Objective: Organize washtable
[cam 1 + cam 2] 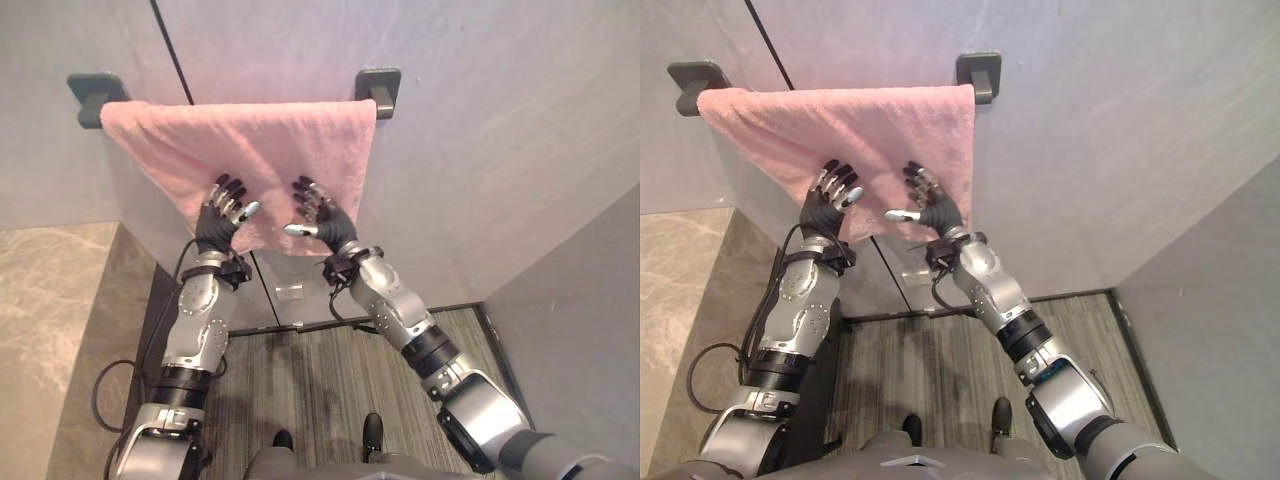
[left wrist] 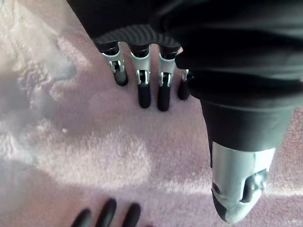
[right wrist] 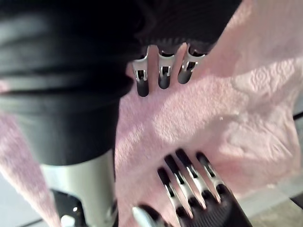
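Coming up from the lower left of the frame: left hand (image 1: 222, 216), held flat, fingers straight and fanned, thumb out to the side, nothing gripped. Same story from the lower right: right hand (image 1: 322, 218) just beside it, fingers spread and straight, thumb pointing across toward its partner, holding nothing. Close together at mid-frame but apart, with a strip of cloth between.

Straight ahead of both palms, and by the wrist views right at the fingertips: pink towel (image 1: 250, 145), draped over a rail, long axis running left to right across the upper half of the frame. Hard to call whether pressing or just brushing the pile. Hanging crooked, though: right edge dropping plumb just past the right hand, left edge cutting in on a slant from the upper left down to the left hand. So probably a smoothing or squaring-up job, with the left hand nearest the skewed edge and best placed to sweep it outward toward the left bracket (image 1: 96, 95).

Right bracket (image 1: 378, 88) up at the towel's top corner. Behind it all, smooth grey wall (image 1: 480, 150), likely firm backing for a flat-handed stroke. Off at the lower left, marbled worktop (image 1: 50, 300); bottom centre, striped floor (image 1: 320, 370); tight corner, with a partition (image 1: 580, 300) closing in at the right.
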### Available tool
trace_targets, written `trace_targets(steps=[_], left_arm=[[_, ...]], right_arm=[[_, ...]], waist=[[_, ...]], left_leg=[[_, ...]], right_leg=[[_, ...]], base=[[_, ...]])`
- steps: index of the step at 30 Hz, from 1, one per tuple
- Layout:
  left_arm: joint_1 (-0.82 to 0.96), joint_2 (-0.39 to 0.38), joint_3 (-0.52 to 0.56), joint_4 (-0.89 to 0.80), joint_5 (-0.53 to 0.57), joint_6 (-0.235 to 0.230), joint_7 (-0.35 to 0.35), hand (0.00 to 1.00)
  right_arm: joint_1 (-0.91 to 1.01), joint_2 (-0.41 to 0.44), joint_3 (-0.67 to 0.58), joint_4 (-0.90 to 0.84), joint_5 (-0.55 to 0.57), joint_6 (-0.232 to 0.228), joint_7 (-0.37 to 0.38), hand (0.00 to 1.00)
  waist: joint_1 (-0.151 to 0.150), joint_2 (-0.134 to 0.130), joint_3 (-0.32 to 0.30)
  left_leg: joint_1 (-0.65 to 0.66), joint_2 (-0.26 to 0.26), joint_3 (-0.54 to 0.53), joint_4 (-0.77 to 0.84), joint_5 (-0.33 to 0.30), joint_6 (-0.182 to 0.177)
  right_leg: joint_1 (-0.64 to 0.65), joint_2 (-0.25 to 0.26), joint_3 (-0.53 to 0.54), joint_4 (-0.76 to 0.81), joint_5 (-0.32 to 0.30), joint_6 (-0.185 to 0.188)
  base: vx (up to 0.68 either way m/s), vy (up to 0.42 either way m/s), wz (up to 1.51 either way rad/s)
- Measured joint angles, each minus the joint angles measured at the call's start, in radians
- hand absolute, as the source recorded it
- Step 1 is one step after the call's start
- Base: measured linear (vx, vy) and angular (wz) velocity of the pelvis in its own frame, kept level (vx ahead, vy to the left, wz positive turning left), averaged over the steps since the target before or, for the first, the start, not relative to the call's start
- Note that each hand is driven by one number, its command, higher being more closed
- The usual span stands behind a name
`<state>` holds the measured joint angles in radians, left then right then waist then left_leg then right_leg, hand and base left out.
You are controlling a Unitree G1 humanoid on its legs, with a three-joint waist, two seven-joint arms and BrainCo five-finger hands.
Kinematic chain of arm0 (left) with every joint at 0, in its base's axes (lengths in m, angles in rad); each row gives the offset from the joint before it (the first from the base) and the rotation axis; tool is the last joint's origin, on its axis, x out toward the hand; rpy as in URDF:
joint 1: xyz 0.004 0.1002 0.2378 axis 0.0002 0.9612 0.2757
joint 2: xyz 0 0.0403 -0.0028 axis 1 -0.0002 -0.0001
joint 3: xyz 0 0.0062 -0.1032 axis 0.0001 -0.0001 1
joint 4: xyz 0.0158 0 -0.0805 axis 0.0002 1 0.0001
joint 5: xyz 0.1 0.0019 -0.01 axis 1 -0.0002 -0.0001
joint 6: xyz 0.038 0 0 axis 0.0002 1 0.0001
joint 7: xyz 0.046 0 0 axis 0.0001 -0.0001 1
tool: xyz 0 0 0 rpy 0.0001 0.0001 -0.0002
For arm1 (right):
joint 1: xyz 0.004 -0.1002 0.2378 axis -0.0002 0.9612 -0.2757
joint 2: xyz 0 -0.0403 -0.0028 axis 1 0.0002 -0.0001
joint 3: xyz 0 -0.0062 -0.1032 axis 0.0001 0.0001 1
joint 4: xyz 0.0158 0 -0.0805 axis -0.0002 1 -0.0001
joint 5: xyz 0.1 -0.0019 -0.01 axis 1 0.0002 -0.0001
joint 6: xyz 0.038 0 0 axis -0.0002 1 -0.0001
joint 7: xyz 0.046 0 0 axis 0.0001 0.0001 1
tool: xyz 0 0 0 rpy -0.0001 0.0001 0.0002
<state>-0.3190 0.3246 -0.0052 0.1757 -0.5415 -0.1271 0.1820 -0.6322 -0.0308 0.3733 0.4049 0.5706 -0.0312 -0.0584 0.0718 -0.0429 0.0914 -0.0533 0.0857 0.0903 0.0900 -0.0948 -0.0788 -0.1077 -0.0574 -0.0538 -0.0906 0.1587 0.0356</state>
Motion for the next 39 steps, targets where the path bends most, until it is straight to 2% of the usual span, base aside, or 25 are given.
trace_targets(steps=[6,14,22,26,33,35,36,39], left_arm=[[0.03,-0.011,0.11,0.004,-0.005,0.005,0.006,0.0],[0.236,-0.059,0.31,0.003,-0.029,0.005,0.024,0.0],[0.351,-0.126,0.379,0.003,-0.015,0.011,0.02,0.0],[0.414,-0.178,0.389,0.037,0.023,0.022,-0.005,0.0],[0.454,-0.223,0.389,0.34,0.121,0.056,-0.047,0.0],[0.482,-0.252,0.391,0.449,0.156,0.068,-0.059,0.0],[0.486,-0.257,0.392,0.484,0.171,0.072,-0.062,0.0],[0.49,-0.292,0.434,0.689,0.209,0.092,-0.067,0.0]], right_arm=[[0.024,-0.07,-0.214,-0.012,-0.002,0.0,-0.044,0.0],[0.234,-0.134,-0.474,-0.096,-0.007,-0.001,-0.096,0.0],[0.383,-0.141,-0.542,-0.138,-0.084,-0.001,-0.095,0.0],[0.463,-0.104,-0.598,-0.13,-0.092,-0.001,-0.094,0.0],[0.637,-0.055,-0.651,0.021,-0.152,0.0,-0.071,0.0],[0.689,-0.034,-0.678,0.091,-0.211,0.003,-0.062,0.0],[0.703,-0.027,-0.692,0.115,-0.213,0.002,-0.061,0.0],[0.758,-0.013,-0.764,0.302,-0.25,0.015,-0.063,0.0]], waist=[[-0.002,0.004,0.016],[0.004,0.011,0.021],[0.02,0.011,0.021],[0.019,0.012,0.021],[0.013,0.017,0.011],[-0.01,0.018,0.008],[-0.011,0.019,0.006],[-0.015,0.022,-0.017]], left_leg=[[-0.001,0.003,0.005,-0.001,-0.001,0.0],[-0.002,0.008,0.012,-0.009,-0.003,-0.003],[-0.001,0.008,0.007,-0.008,-0.003,-0.003],[0.0,0.007,0.005,-0.009,-0.003,-0.003],[0.031,0.002,-0.003,-0.034,-0.001,-0.005],[0.039,-0.002,-0.012,-0.039,-0.001,-0.005],[0.042,-0.002,-0.011,-0.041,-0.001,-0.005],[0.067,-0.004,-0.007,-0.056,-0.001,-0.004]], right_leg=[[-0.004,0.0,0.007,0.0,0.001,0.0],[-0.012,0.004,0.013,-0.001,0.001,0.0],[-0.008,0.002,0.011,-0.001,0.001,0.0],[-0.008,0.001,0.009,-0.001,0.0,0.001],[0.015,-0.001,-0.008,-0.001,-0.012,0.013],[0.024,-0.002,-0.013,-0.001,-0.018,0.016],[0.026,-0.002,-0.013,-0.001,-0.019,0.017],[0.043,-0.003,-0.012,-0.001,-0.025,0.021]], base=[[0.0,-0.002,-0.03],[0.01,-0.002,-0.03],[0.0,0.0,0.0],[0.0,0.0,0.0],[0.01,0.0,0.03],[0.03,0.004,0.09],[0.04,0.009,0.05],[0.06,0.011,-0.03]])
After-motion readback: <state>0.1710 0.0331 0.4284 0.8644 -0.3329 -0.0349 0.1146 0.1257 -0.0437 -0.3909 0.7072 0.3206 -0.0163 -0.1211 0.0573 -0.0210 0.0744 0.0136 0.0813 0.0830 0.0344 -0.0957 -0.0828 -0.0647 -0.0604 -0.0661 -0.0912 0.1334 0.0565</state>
